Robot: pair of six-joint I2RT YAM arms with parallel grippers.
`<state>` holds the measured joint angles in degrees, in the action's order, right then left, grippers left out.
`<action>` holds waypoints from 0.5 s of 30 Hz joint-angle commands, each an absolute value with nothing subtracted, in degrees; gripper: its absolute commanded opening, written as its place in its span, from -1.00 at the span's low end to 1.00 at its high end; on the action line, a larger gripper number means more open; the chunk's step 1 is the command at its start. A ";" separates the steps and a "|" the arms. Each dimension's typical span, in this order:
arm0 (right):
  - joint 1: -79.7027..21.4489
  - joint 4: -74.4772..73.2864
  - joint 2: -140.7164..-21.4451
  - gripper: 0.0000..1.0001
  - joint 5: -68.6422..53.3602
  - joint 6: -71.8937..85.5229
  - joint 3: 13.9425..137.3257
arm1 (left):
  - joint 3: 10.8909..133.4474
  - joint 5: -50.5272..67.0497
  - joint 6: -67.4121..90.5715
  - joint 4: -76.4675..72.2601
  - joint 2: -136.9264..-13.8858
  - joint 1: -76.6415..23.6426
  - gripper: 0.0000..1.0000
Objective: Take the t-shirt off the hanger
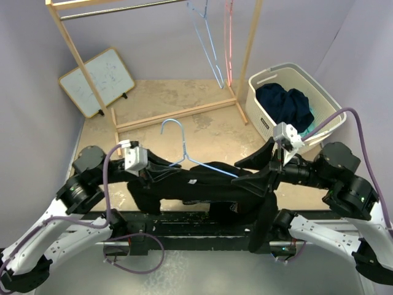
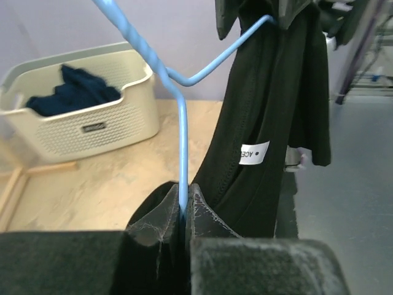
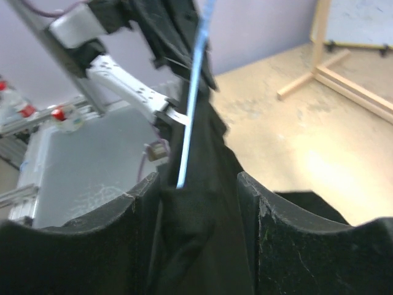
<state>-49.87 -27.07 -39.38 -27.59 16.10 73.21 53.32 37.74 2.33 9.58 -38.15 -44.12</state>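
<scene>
A black t-shirt [image 1: 202,187] hangs on a blue wire hanger [image 1: 183,144], held up between my two arms above the near edge of the table. My left gripper [image 1: 161,174] is shut on the hanger's wire; in the left wrist view the wire [image 2: 182,135] is pinched at the gripper [image 2: 184,196], and the shirt [image 2: 264,110] with its white label hangs beyond. My right gripper [image 1: 255,169] is open, its fingers on either side of the shirt's shoulder. In the right wrist view the fabric [image 3: 202,233] fills the gripper's gap [image 3: 198,184] and the hanger arm [image 3: 194,104] runs into it.
A white laundry basket [image 1: 319,92] holding dark blue clothes [image 1: 285,104] stands at the back right; it also shows in the left wrist view [image 2: 92,129]. A wooden clothes rack [image 1: 178,117] with a blue hanger [image 1: 206,43] and a pink one [image 1: 230,37] stands behind. A whiteboard [image 1: 101,80] leans at the back left.
</scene>
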 commanded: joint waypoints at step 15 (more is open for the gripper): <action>-49.88 -30.69 -38.82 0.49 -14.65 11.25 72.90 | 60.66 25.85 -1.34 25.39 -26.55 -43.48 -1.00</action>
<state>-49.80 -34.39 -38.04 -16.88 12.75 73.58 59.02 26.74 -1.23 27.70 -27.14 -43.62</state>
